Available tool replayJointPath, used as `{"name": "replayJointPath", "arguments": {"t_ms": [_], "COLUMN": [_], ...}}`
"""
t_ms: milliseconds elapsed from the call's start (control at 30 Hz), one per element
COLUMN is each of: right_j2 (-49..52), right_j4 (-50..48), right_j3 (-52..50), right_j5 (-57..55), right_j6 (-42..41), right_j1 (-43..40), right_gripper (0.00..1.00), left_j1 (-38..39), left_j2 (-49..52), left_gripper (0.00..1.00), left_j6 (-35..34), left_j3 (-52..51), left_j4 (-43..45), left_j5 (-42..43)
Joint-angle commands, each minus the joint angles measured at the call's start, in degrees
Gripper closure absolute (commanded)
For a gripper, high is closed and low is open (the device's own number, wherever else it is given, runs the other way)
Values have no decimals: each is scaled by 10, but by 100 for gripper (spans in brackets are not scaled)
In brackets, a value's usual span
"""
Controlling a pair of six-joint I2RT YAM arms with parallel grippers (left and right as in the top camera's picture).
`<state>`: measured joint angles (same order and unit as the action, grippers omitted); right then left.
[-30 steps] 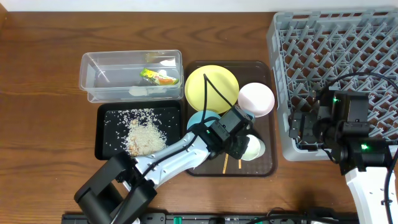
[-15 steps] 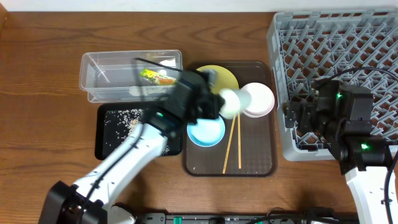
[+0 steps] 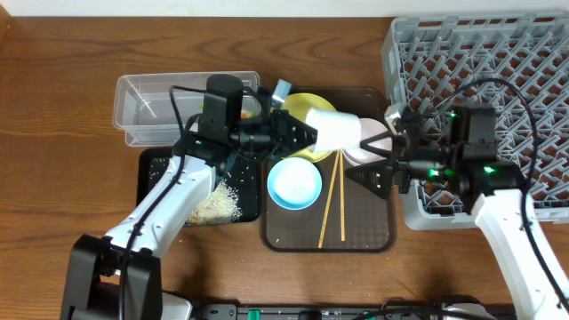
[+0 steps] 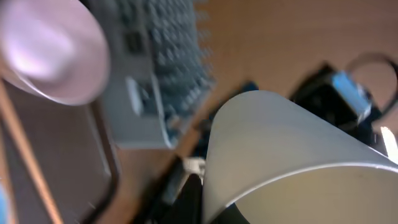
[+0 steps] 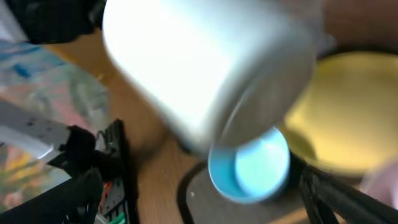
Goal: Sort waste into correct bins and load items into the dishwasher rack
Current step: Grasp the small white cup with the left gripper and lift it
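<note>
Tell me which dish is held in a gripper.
The small white cup, gripped sideways by the left gripper; the blue bowl, pink bowl and yellow plate lie on the brown tray.

L hand [image 3: 307,132] grips white cup [image 3: 339,130], tipped sideways, over yellow plate [image 3: 303,108] at 12 o'clock of brown tray [image 3: 366,227]. R hand [image 3: 379,152] just at cup's 3 o'clock, fingers spread wide, above pink bowl [image 3: 364,156]. Blue bowl [image 3: 294,182] at cup's 7 o'clock; chopsticks [image 3: 334,201] beside it at 3. Clear tub [image 3: 147,108] at 10 o'clock of surface [image 3: 62,133], black tray [image 3: 156,178] w/ rice [image 3: 217,204] below it. Grey rack [image 3: 484,62] at 2 o'clock.
</note>
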<state>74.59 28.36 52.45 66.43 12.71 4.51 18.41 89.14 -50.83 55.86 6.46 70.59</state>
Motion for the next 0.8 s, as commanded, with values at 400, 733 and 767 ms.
{"name": "replayJointPath", "arguments": {"t_ms": [400,733,767], "right_j2": [10,10,10], "right_j4": [-106,-106,-107], "right_j3": [8,8,8], "right_j5": [172,159,159], "right_j6": [23,23,23], "right_j1": [8,8,8], "right_gripper": [14,36,37], "left_j1": [18,18,18], "left_j2": [0,0,0], "left_gripper": [94,94,94], "left_j6": [-9,-10,-10], "left_j3": [4,4,4], "left_j4": [3,1,1], "left_j5": [98,98,98]}}
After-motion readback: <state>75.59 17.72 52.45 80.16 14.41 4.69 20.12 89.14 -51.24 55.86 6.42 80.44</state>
